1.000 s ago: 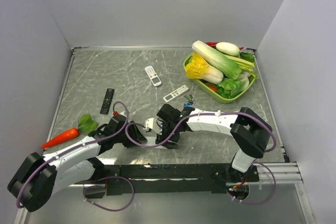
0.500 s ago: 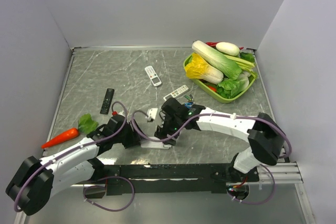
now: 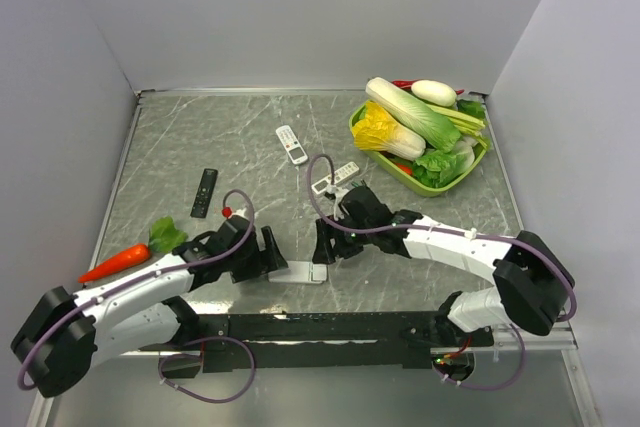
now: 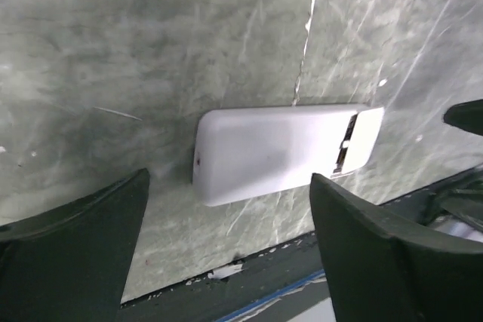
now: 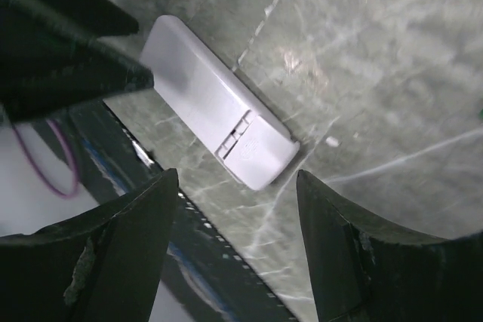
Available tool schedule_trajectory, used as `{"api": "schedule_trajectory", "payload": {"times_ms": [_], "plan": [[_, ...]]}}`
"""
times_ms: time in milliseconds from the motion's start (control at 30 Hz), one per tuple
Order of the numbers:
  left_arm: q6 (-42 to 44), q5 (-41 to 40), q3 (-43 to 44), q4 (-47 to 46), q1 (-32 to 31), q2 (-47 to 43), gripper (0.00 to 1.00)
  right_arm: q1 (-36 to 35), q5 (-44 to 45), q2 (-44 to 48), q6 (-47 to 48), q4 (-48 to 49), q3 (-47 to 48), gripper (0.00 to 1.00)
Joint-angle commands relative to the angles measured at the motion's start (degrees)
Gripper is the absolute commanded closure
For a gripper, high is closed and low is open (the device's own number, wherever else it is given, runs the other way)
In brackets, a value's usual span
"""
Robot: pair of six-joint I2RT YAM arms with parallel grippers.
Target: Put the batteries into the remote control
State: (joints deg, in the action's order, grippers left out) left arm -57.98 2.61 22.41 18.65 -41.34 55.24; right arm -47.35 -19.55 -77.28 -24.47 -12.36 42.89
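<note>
My left gripper (image 3: 270, 253) has just sprung wide and let go, my right gripper (image 3: 322, 247) hangs open too, so the remote (image 3: 303, 273) lies free, back-up, at the table's (image 3: 200, 137) near edge, ready for its cover to come off.

1. My left gripper (image 3: 276, 253) and right gripper (image 3: 322, 245) face each other over the remote (image 3: 300, 273), tips near; little room between them
2. Both jaws stand wide, nothing pinched
3. The table edge (image 3: 380, 311) runs just beside the remote on my side
4. The carrot (image 3: 118, 261) flanks my left arm; the black remote (image 3: 204, 192) lies beyond
5. Bare marble (image 3: 200, 132) opens far left; the basket (image 3: 468, 171) fills far right
</note>
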Motion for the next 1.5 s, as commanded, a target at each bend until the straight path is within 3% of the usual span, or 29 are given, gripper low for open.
{"api": "schedule_trajectory", "payload": {"times_ms": [0, 233, 533, 1467], "plan": [[2.69, -6.12, 5.00, 3.57, -5.31, 2.58, 0.07, 0.16, 0.39, 0.82, -16.30, 8.04, -4.21, 0.30], [5.86, -8.68, 9.40, 5.25, -9.46, 5.66, 0.05, 0.68, 1.71, -0.94, -21.67, 13.66, -8.97, 0.37], [1.91, -8.85, 8.88, 4.28, -10.42, 10.85, 0.09, 0.86, 1.53, -4.29, -22.73, 15.17, -9.67, 0.43], [-5.57, -8.32, 6.15, 1.12, -12.62, 14.89, 0.49, -1.07, 7.51, -5.61, -22.55, 7.89, -8.27, 0.47]]}}
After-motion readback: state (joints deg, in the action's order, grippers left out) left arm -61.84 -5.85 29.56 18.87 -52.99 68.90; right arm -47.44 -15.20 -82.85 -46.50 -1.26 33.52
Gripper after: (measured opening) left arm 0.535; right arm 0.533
